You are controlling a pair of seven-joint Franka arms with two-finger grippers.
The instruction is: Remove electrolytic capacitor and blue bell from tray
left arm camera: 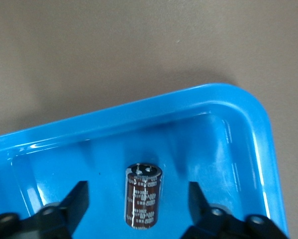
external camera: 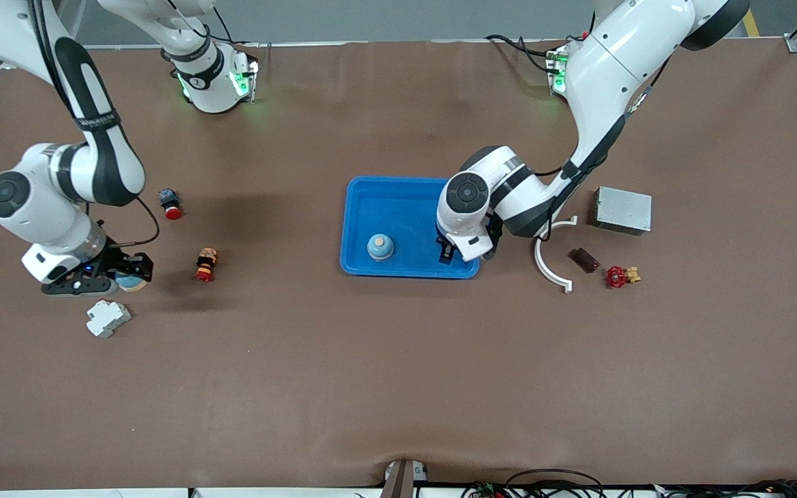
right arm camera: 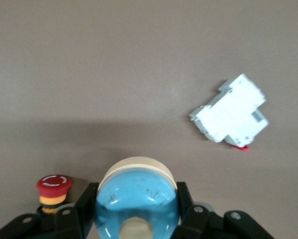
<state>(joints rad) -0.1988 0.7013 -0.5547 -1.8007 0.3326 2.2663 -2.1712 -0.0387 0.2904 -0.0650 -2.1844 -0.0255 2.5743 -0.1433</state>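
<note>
A blue tray (external camera: 360, 207) sits mid-table. One blue bell (external camera: 380, 247) with a cream knob stands in it. My left gripper (external camera: 448, 253) is low inside the tray's corner toward the left arm's end. In the left wrist view it (left arm camera: 138, 189) is open, and a dark brown capacitor (left arm camera: 143, 196) lies on the tray floor (left arm camera: 198, 144) between its fingers (left arm camera: 76, 201), with a gap on each side. Near the right arm's end, my right gripper (external camera: 129, 277) is shut on a second blue bell (right arm camera: 136, 199) with a cream base, well above the table.
A white breaker (external camera: 108, 318) lies just nearer the camera than the right gripper. A red-and-yellow push button (external camera: 206, 265) and a red-capped switch (external camera: 171, 204) lie beside it. Toward the left arm's end are a white curved strip (external camera: 551, 266), a brown block (external camera: 585, 260), a red valve (external camera: 620, 277) and a metal box (external camera: 623, 209).
</note>
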